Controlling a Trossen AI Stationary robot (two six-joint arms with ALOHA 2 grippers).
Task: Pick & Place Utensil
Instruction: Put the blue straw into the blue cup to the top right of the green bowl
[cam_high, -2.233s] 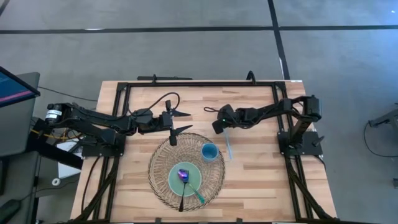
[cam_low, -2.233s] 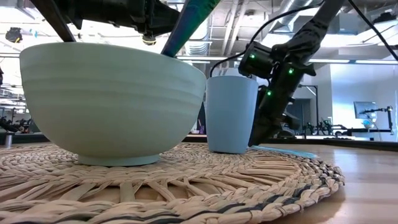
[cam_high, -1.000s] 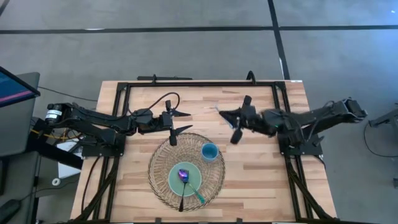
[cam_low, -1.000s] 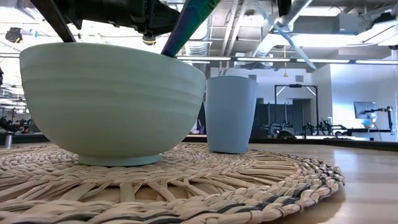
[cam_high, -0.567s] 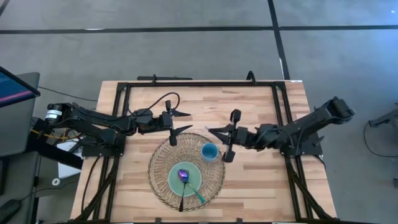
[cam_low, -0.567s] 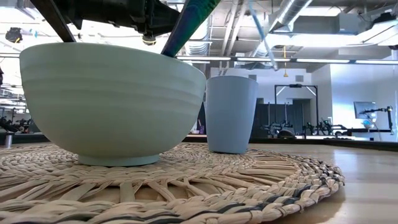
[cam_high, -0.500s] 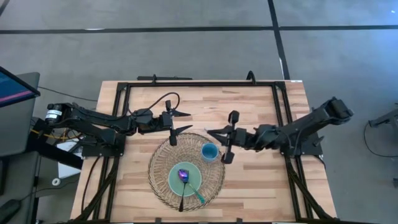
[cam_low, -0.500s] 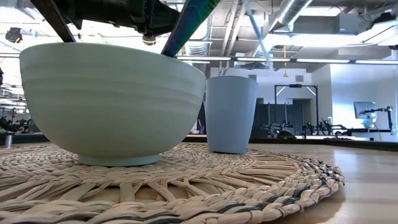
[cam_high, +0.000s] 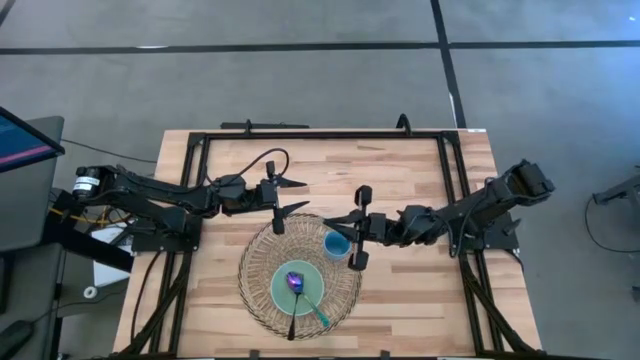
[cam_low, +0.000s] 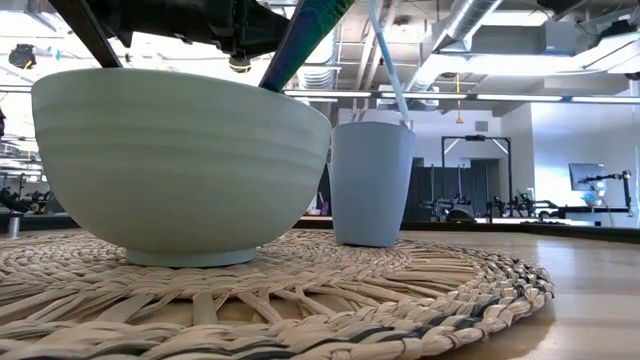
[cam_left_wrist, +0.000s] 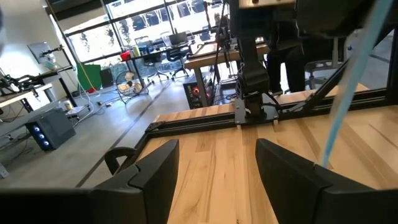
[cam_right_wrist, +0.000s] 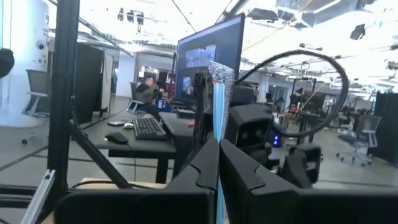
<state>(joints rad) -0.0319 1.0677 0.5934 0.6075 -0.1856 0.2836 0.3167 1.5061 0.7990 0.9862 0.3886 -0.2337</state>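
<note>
The utensil (cam_low: 388, 60) is a thin light-blue stick with a mesh-like upper end (cam_right_wrist: 221, 74). My right gripper (cam_high: 335, 222) is shut on it above the pale blue cup (cam_high: 337, 244), which stands on the woven mat (cam_high: 262, 255). In the low view the stick slants down to the cup's rim (cam_low: 372, 124), and its lower end goes out of sight there. My left gripper (cam_high: 292, 197) hangs open over the mat's far edge and touches nothing. From the left wrist view the stick (cam_left_wrist: 348, 93) shows beyond the open fingers. My right gripper (cam_right_wrist: 218, 163) pinches the utensil's light-blue handle (cam_right_wrist: 218, 134) between its two fingers, which lie across it. The fingers come in level from the table's right. The utensil stands nearly upright in the hold, mesh end up, lifted clear of the table, lower end at the cup.
A pale green bowl (cam_high: 297, 290) sits on the mat near the cup, with a purple spoon (cam_high: 294, 283) and a teal-handled utensil (cam_high: 318, 315) in it. A black frame (cam_high: 320, 135) runs round the wooden table. Bare wood lies right of the mat.
My right gripper, shut on the utensil, has moved toward the table's left and near edge, from beyond the cup to above it. The utensil has travelled with it and risen, and its lower end now meets the cup's rim.
</note>
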